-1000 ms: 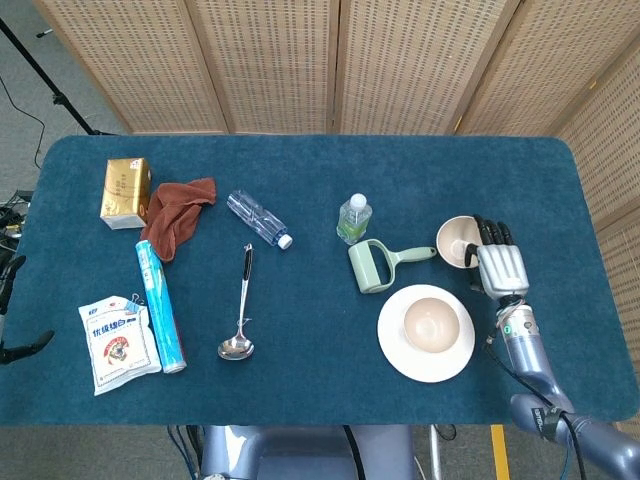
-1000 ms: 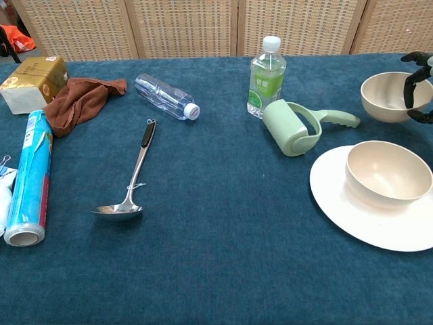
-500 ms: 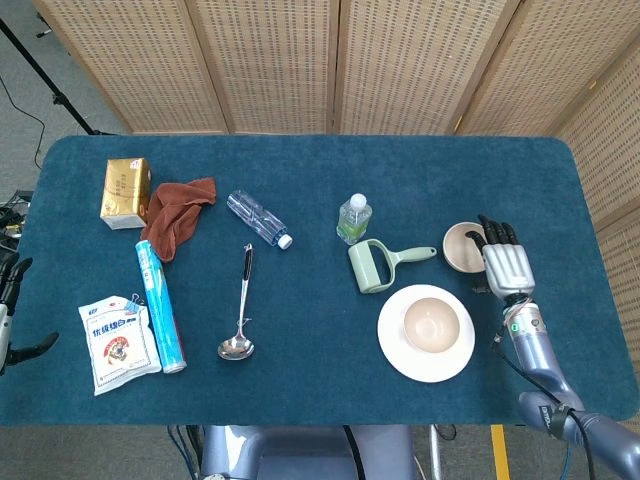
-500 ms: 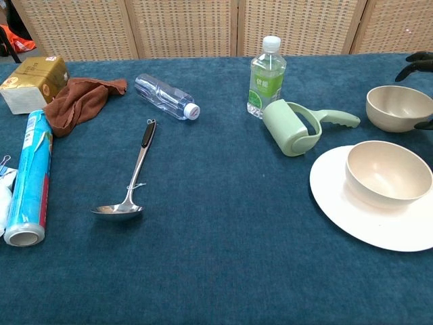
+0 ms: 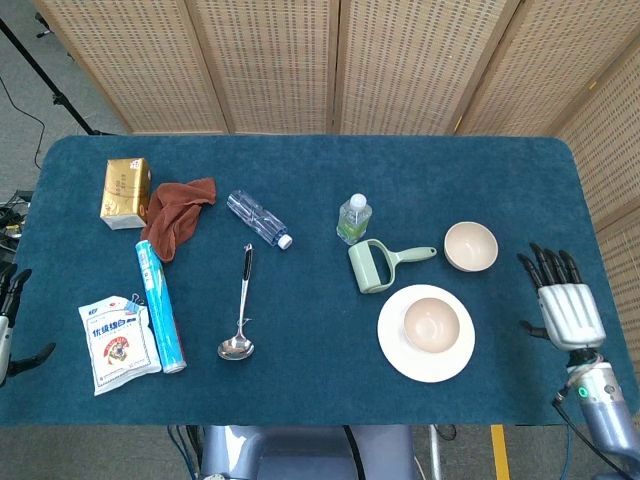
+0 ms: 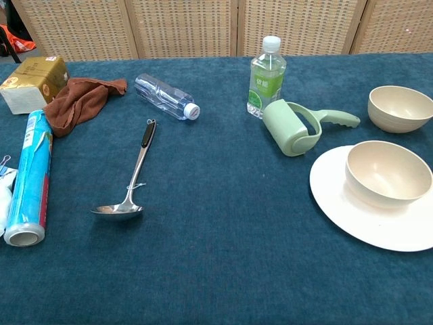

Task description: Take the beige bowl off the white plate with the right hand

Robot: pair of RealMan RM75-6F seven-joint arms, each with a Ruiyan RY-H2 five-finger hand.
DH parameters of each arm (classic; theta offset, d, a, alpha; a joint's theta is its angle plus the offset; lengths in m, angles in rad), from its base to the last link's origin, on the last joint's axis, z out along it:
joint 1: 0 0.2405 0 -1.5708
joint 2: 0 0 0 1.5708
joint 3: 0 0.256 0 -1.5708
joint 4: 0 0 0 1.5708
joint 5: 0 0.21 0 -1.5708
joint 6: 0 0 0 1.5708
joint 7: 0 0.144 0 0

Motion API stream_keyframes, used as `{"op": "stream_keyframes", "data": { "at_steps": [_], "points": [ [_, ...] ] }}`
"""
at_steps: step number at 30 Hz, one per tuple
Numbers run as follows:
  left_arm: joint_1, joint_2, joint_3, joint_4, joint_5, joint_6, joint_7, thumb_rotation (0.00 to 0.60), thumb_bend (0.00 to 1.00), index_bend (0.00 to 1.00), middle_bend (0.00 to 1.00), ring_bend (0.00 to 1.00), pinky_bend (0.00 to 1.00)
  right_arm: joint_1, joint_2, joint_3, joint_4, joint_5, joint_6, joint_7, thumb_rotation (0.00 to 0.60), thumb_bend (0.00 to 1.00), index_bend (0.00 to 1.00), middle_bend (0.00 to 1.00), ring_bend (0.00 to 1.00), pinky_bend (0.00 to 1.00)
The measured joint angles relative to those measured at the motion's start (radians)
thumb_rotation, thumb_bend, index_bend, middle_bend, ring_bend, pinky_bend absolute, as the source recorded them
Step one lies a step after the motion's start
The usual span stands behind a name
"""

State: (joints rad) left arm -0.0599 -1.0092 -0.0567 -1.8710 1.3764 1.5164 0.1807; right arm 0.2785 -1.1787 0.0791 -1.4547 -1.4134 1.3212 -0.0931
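The white plate (image 5: 426,333) is sitting near the front right of the blue-covered bench (image 5: 300,190), and everything else is placed here against it. A beige bowl (image 5: 432,323) is resting upright in the middle of the plate, mouth up, with nothing touching it. A second beige bowl (image 5: 471,246) is standing on the cloth just behind the plate and a little to its right, apart from the plate's rim.

The right hand (image 5: 567,306) is hovering to the right of the plate, well apart from it and from both bowls; its dark fingers (image 5: 546,265) are spreading apart and pointing away toward the screen, holding nothing. The chest view is not showing this hand. Far to the left of the plate, at the bench's edge, part of the left hand (image 5: 8,320) is showing; whether its fingers are apart or together cannot be told.

Just behind the plate's left side a green lint roller (image 5: 372,265) is lying with its handle pointing toward the second bowl. A small green-labelled bottle (image 5: 353,218) is standing upright just behind the roller. Further left of the plate a metal ladle (image 5: 240,315) is lying, a clear bottle (image 5: 257,219) is lying on its side, and beyond them a brown cloth (image 5: 176,215), a gold box (image 5: 125,192), a blue roll (image 5: 160,305) and a white packet (image 5: 118,343) are lying.
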Motion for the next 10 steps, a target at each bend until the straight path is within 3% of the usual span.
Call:
{"op": "stream_keyframes", "data": {
  "at_steps": [4,10],
  "points": [
    [0.023,-0.019,0.021,0.015,0.018,0.02,0.006,0.6,0.16,0.0,0.0,0.0,0.0,-0.061,0.017,-0.035,0.003,-0.034,0.06,0.066,0.6,0.0,0.03,0.0,0.0,0.0],
    [0.038,-0.024,0.033,0.034,0.041,0.032,-0.01,0.6,0.16,0.0,0.0,0.0,0.0,-0.105,0.022,-0.04,-0.015,-0.058,0.136,0.104,0.6,0.0,0.03,0.0,0.0,0.0]
  ]
}}
